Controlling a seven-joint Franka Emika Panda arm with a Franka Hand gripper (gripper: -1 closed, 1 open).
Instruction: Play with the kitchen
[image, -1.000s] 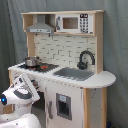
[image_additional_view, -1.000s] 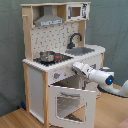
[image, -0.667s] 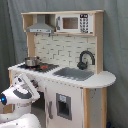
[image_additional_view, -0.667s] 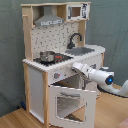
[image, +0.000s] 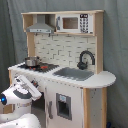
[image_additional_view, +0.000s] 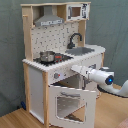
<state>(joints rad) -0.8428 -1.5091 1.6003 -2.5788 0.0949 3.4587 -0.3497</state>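
In the first exterior view, my gripper (image: 35, 84) sat at the lower left, my white arm rising from the bottom corner and pointing up and toward the first exterior view's right, at the front edge of the kitchen (image: 75, 95) just under the stove. The kitchen filled the rest of that picture: the small pot (image: 31, 61) on the stove at the left of the counter, the grey sink (image: 73, 74) in the middle, the black faucet (image: 85, 59) behind it, the hood (image: 40, 26) up top. So the thing I was working on lay straight ahead of my fingertips, close enough that I judged contact likely, though I could not confirm it.

In the second exterior view the layout was mirrored. The oven door (image_additional_view: 72, 104) hung open and tilted outward at the bottom centre, and my gripper (image_additional_view: 78, 69) reached in from the second exterior view's right, its long axis roughly level, tip just above the door's top edge and near the knobs (image_additional_view: 57, 76) on the front panel. The knob panel or the oven opening was what the next move turned on, I judged.

Whether my fingers were spread or closed I could not tell. My own body hid the panel behind the tip, and the oven's inside was dark.
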